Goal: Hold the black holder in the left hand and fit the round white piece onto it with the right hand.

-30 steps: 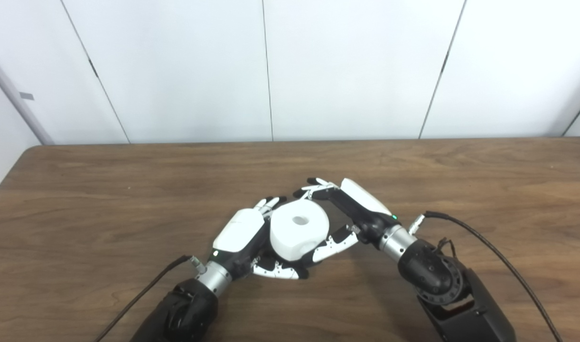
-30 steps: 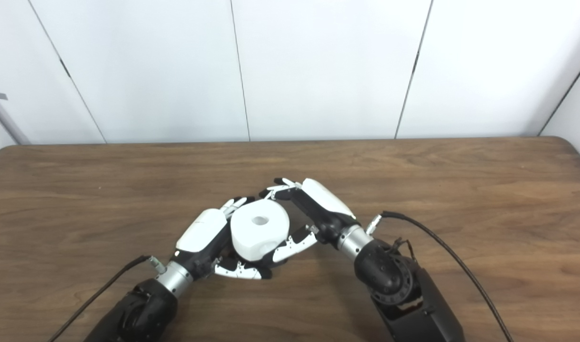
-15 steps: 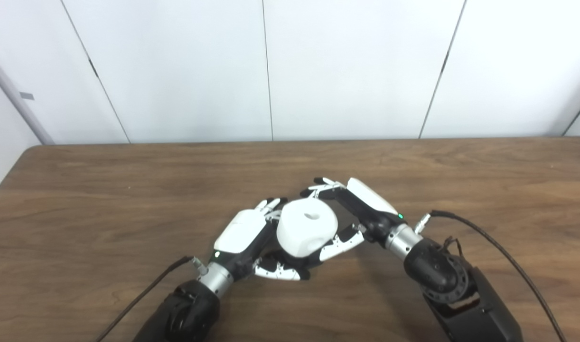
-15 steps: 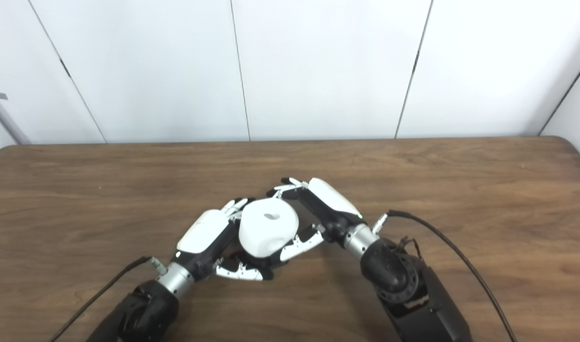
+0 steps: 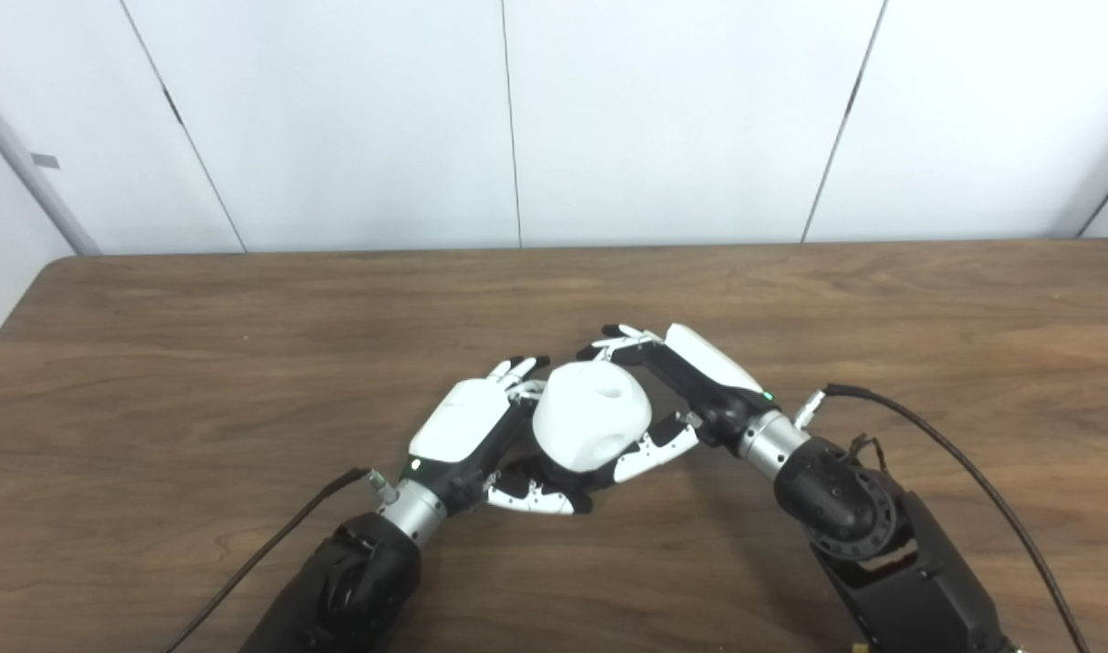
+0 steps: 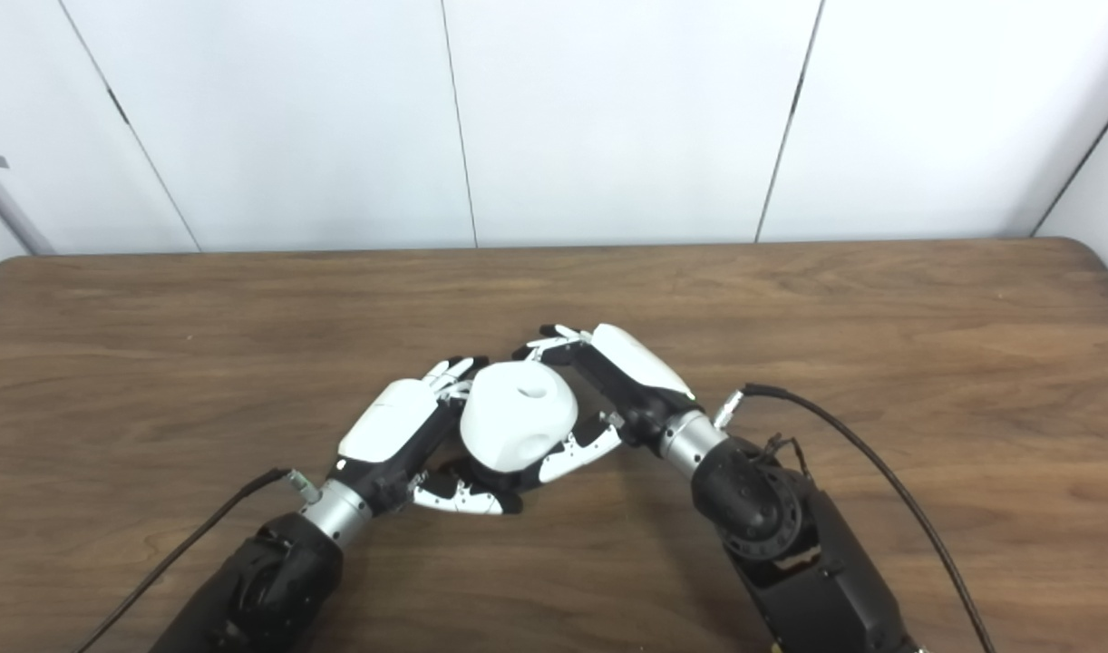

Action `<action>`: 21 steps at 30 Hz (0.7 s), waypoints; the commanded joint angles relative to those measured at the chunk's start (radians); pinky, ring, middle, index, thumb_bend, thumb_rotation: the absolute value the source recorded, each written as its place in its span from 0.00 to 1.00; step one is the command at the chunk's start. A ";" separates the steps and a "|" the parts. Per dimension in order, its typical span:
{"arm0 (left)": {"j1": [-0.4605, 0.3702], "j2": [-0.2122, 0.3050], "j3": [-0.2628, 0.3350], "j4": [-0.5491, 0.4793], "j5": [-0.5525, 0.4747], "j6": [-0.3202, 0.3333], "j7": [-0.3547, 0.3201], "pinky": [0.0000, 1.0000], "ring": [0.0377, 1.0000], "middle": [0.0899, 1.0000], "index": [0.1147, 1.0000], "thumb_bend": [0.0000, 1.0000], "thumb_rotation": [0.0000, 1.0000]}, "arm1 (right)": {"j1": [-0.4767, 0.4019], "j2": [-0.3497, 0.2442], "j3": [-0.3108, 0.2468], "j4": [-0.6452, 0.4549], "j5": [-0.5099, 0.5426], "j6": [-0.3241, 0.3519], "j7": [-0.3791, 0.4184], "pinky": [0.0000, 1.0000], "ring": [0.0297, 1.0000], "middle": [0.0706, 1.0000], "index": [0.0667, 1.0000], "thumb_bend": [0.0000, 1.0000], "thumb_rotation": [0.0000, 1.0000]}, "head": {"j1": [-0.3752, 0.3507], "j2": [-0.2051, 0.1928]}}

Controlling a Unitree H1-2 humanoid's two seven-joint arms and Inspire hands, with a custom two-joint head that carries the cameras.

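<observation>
Nearest the cameras, two dark forearms rise from the bottom edge, each trailing a black cable (image 5: 962, 481) across the wooden table (image 5: 155, 363). They lean inward so that the two hands meet near the middle of the tabletop. The left hand (image 5: 468, 440) lies palm toward the centre, its white back facing up and to the left, its thumb stretched low under the round white piece (image 5: 592, 415) and its fingers (image 5: 516, 370) curled up along the piece's left side. Something dark shows in its palm beneath the white piece, but whether that is the black holder cannot be told; the holder is otherwise hidden. The right hand (image 5: 690, 390) grips the round white piece from the other side, thumb pressed against its lower right and fingers arched over its far edge. The piece sits tilted between the two hands, its small round hole facing up and to the right, touching both. Beyond the hands, bare tabletop runs to its far edge, and behind that stands a white panelled wall (image 5: 663, 118).
</observation>
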 commanded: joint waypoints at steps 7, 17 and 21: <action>-0.019 -0.019 -0.011 -0.016 0.009 -0.006 -0.010 1.00 0.97 0.79 0.42 0.52 0.05 | -0.043 -0.019 0.010 -0.024 -0.019 -0.033 0.015 1.00 0.97 0.81 0.45 0.51 0.15 | -0.002 0.003; -0.021 -0.028 -0.017 -0.003 0.021 -0.002 -0.002 1.00 0.97 0.79 0.42 0.52 0.05 | -0.079 -0.066 0.011 -0.056 -0.038 -0.095 0.036 1.00 0.97 0.80 0.45 0.51 0.14 | -0.007 0.003; -0.023 -0.031 -0.017 0.005 0.020 -0.005 0.004 1.00 0.97 0.79 0.42 0.52 0.05 | -0.091 -0.080 0.004 -0.074 -0.049 -0.111 0.038 1.00 0.97 0.79 0.45 0.51 0.14 | -0.011 -0.001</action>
